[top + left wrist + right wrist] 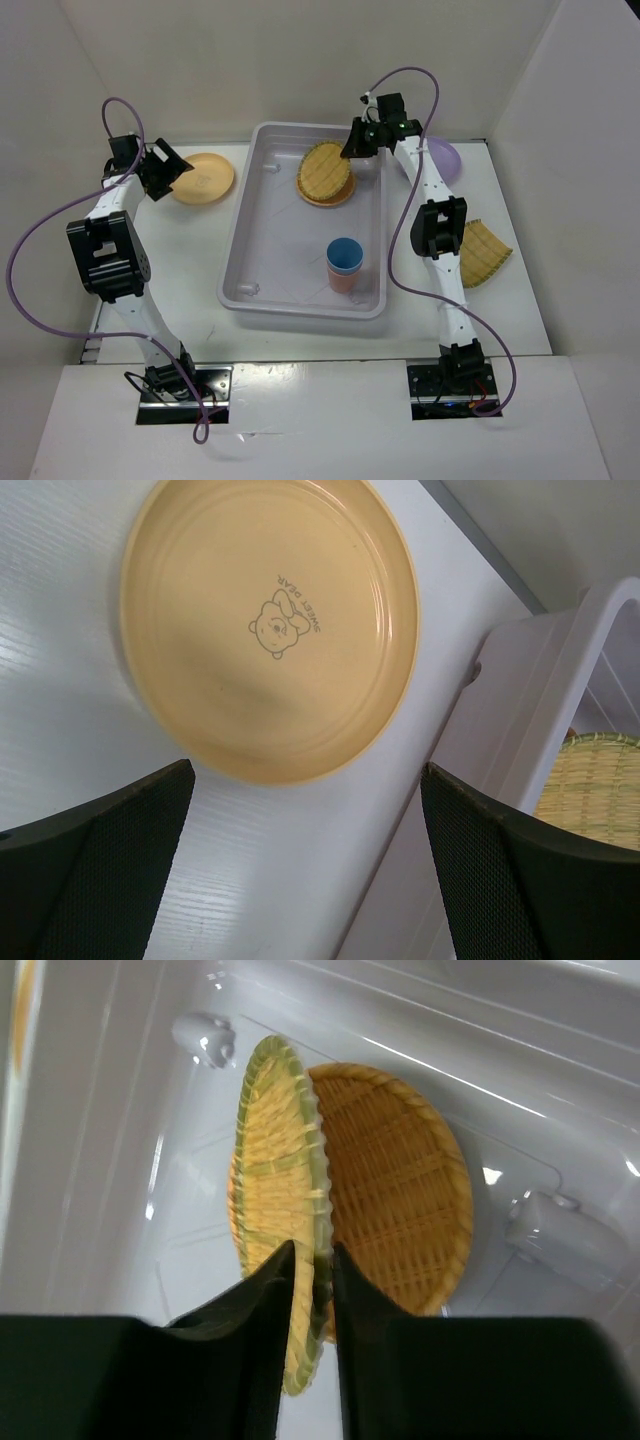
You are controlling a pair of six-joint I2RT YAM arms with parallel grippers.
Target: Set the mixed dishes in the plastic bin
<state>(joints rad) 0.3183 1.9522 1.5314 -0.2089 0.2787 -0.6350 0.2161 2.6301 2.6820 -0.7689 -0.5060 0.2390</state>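
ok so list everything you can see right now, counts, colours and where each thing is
plastic bin: 1, pale lavender-grey, table centre
yellow-green woven plate: 1, on edge at the bin's far end
orange woven plate: 1, flat in the bin beside it
blue cup: 1, nested in the pink cup, bin's near end
salmon-pink cup: 1, under the blue one
orange-tan round plate: 1, table, left of bin
lavender plate: 1, table, right of bin
yellow woven plate: 1, table right, partly behind arm
table: 1, white
left tool: black, open over the orange-tan round plate
right tool: black, shut on the yellow-green woven plate
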